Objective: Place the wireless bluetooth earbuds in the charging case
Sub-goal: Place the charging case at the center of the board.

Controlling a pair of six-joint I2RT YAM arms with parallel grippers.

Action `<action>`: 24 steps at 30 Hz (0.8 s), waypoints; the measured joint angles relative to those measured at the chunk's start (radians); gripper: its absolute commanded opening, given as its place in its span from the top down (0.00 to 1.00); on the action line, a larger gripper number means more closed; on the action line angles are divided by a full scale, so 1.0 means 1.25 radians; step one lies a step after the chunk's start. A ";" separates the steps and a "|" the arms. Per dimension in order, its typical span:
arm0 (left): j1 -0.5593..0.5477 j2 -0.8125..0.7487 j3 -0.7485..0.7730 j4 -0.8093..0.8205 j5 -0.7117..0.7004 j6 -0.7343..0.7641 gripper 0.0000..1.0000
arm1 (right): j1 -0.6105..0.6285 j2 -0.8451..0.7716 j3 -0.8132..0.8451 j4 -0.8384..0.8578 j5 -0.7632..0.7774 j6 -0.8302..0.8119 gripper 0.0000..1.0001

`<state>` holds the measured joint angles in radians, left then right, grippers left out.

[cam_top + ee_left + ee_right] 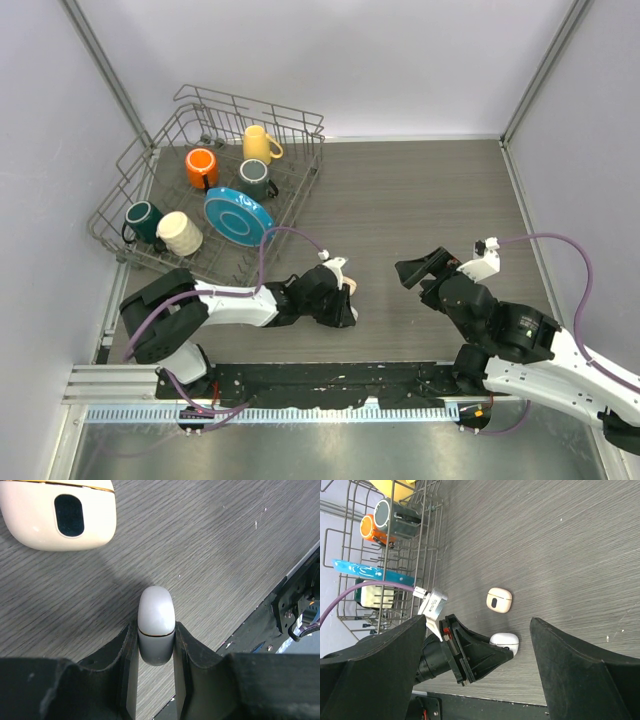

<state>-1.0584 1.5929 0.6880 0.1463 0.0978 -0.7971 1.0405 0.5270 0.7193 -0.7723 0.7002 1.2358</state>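
Note:
My left gripper is shut on a closed white charging case, gripping its sides low over the grey wood table. In the right wrist view this white case pokes out past the left fingers. A closed cream charging case lies flat just beyond it, also in the right wrist view and the top view. My left gripper is at front centre. My right gripper is open and empty, hovering to the right and facing the cases. No earbuds show in any view.
A wire dish rack at the back left holds several mugs and a blue plate. The table's front edge with its black rail lies close to the left gripper.

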 measured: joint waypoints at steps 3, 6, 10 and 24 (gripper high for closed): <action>0.000 0.000 0.000 -0.001 -0.002 0.000 0.72 | 0.000 0.001 0.000 0.000 0.000 0.001 0.10; 0.000 -0.003 0.000 -0.006 -0.005 0.001 0.72 | 0.000 0.001 -0.004 0.000 -0.002 0.001 0.10; 0.000 -0.017 0.000 -0.034 -0.023 0.009 0.68 | 0.000 0.002 -0.013 0.000 -0.005 0.002 0.10; -0.002 -0.029 0.013 -0.097 -0.060 0.022 0.51 | 0.000 0.002 -0.023 0.000 -0.011 0.007 0.10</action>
<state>-1.0603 1.5562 0.7048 0.0250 0.0227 -0.7700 1.0405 0.5301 0.6899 -0.7719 0.6861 1.2446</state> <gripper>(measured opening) 0.451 0.899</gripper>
